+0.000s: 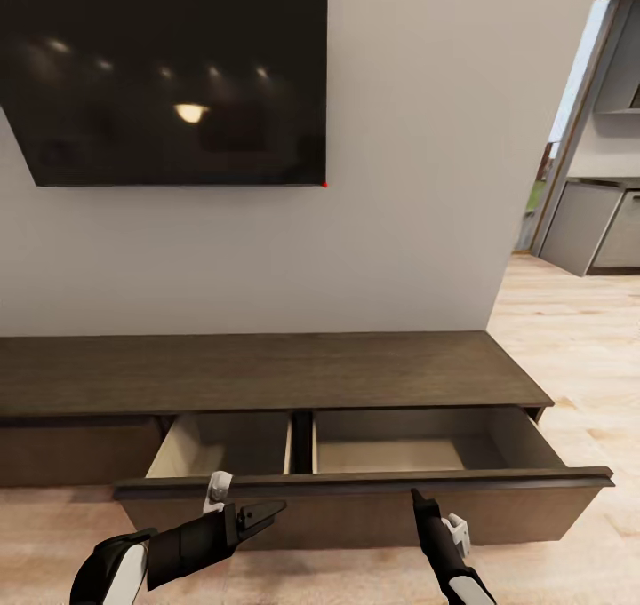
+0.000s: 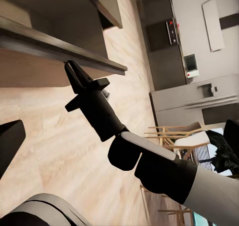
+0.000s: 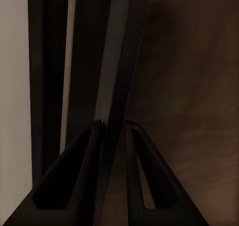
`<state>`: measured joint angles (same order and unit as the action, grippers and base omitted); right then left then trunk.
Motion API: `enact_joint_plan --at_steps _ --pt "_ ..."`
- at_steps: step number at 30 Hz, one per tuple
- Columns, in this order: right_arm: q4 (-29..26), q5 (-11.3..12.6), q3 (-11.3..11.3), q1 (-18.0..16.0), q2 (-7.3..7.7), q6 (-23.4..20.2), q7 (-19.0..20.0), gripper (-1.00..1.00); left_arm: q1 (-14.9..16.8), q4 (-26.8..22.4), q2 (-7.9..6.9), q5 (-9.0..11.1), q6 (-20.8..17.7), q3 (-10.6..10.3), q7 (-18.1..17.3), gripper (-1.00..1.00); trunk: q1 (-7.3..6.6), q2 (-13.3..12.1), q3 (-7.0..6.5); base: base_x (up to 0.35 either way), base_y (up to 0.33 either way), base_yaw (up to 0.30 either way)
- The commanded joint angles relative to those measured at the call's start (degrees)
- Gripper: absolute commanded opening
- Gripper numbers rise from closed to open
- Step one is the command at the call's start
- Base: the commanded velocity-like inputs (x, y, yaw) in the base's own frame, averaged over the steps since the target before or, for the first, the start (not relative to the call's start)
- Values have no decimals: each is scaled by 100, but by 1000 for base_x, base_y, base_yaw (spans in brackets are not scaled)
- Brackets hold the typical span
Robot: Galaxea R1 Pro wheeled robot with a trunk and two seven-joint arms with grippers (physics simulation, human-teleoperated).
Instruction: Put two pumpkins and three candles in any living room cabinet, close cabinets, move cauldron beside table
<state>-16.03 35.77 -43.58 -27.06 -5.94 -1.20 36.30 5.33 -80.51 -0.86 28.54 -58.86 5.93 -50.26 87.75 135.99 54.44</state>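
The long dark-brown cabinet (image 1: 267,370) stands against the wall with one wide drawer (image 1: 373,489) pulled out. Its two pale compartments look empty. My right gripper (image 1: 415,496) is at the top lip of the drawer front, and in the right wrist view its fingers (image 3: 94,151) are shut on that thin edge. The left wrist view also catches the right gripper (image 2: 70,67) at the drawer's lip. My left gripper (image 1: 267,509) hovers open, just in front of the drawer front's left part, holding nothing. The pumpkins, candles, cauldron and table are out of view.
A large black TV (image 1: 169,72) hangs on the wall above the cabinet. To the right, a doorway leads to grey kitchen units (image 1: 591,227). Light wood floor (image 1: 578,347) runs in front and to the right.
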Motion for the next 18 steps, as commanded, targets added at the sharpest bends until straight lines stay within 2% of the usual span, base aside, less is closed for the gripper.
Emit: enact_joint_plan --at_steps 1,18 --pt "4 27 42 -1 -4 -21 44 -100 4 0 0 -15 -20 4 -28 100 -3 3 5 -129 0 0" --pt "4 33 42 -1 -4 -27 44 -100 4 0 -1 -18 -25 7 -28 100 -3 3 5 -101 0 0"
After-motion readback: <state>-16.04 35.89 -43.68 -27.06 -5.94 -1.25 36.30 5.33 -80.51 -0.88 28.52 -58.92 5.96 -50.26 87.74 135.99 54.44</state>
